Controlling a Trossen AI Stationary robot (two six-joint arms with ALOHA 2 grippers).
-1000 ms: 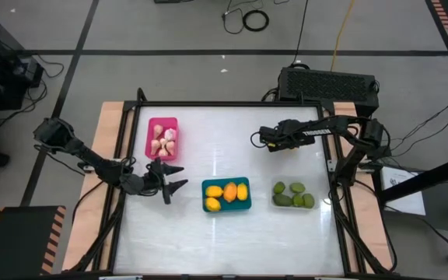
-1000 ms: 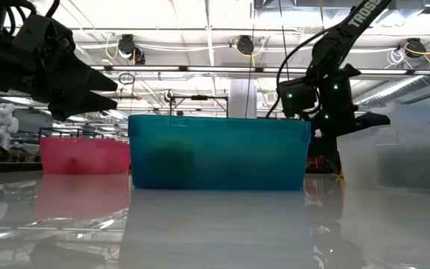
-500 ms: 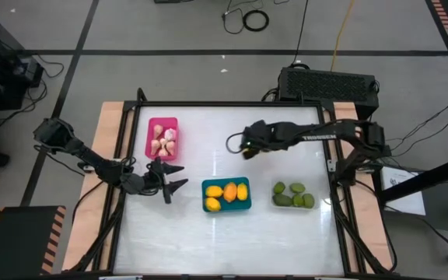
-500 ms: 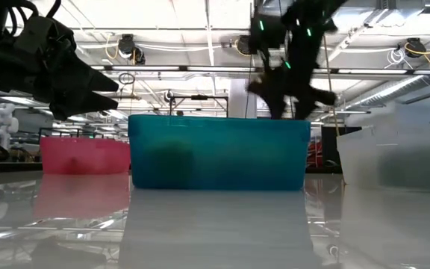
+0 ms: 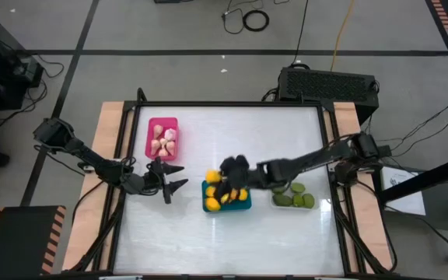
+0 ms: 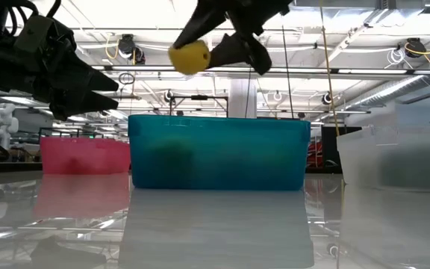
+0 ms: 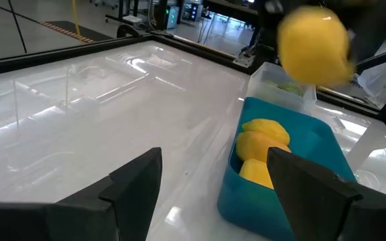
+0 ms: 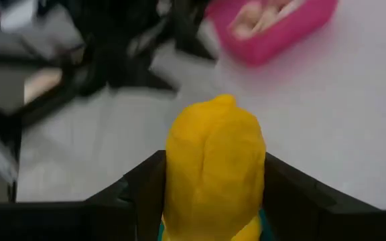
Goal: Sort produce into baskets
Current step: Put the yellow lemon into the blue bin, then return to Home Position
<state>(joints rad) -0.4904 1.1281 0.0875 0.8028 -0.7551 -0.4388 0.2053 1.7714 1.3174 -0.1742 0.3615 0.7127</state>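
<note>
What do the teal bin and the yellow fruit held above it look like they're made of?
Teal rectangular bin: looks like translucent plastic with a smooth finish, since dark shapes show dimly through its wall. Yellow oval fruit, gripped by the right gripper: probably moulded plastic or foam; its colour is even and matte, with no shine.

A black box (image 5: 328, 82) sits behind the white table (image 5: 208, 233), with what may be a coiled cable (image 5: 256, 20) on the floor

**Three bins sitting on the white table**

The glossy white table (image 5: 208, 233) is carrying three bins: the pink basket (image 5: 162, 138) is sitting toward ten o'clock, the teal basket (image 5: 226, 205) is resting near six o'clock, and the clear basket (image 5: 292, 195) is standing just beside it toward four o'clock.
</note>
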